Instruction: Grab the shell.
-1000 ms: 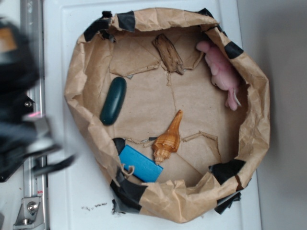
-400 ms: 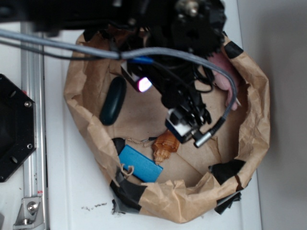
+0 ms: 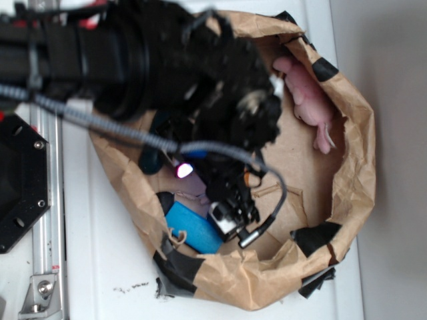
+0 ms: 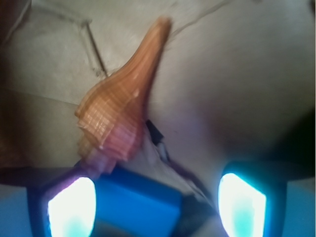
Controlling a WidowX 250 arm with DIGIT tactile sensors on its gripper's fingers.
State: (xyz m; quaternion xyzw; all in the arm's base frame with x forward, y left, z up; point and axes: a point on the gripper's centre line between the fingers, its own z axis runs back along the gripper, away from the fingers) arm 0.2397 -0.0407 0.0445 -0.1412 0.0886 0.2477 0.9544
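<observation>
— Pincer [image 4: 158, 200] first: what state is it in?

— Released. In the wrist view its two glowing fingertips [image 4: 71, 207] stand wide apart along the bottom edge, one at 7 o'clock and one at 5 o'clock, with nothing clamped between them.

— And the shell [image 4: 121, 106]?

— Lying on the brown paper, above the gap between the tips and toward the 7 o'clock one. Its ridged bulbous end is nearest that tip; whether they touch is too blurred to tell. The long point runs up toward 12 o'clock. In the exterior view the arm covers it almost wholly.

— What lies under the pincer?

— Blue block [image 4: 138, 202], flat, between the two tips at 6 o'clock; the shell's wide end is just beside its upper edge. From the exterior camera the same blue block [image 3: 190, 228] peeks out at 7 o'clock of the wrist camera.

— Further out?

— Everything sits in a crumpled paper basket [image 3: 357, 167] patched with black tape. A dark green oblong piece [image 3: 148, 161] is mostly hidden at 9 o'clock, and a pink plush toy [image 3: 307, 100] leans on the wall at 2 o'clock, well apart from the pincer. The basket rests on a white tabletop [image 3: 110, 267].
</observation>
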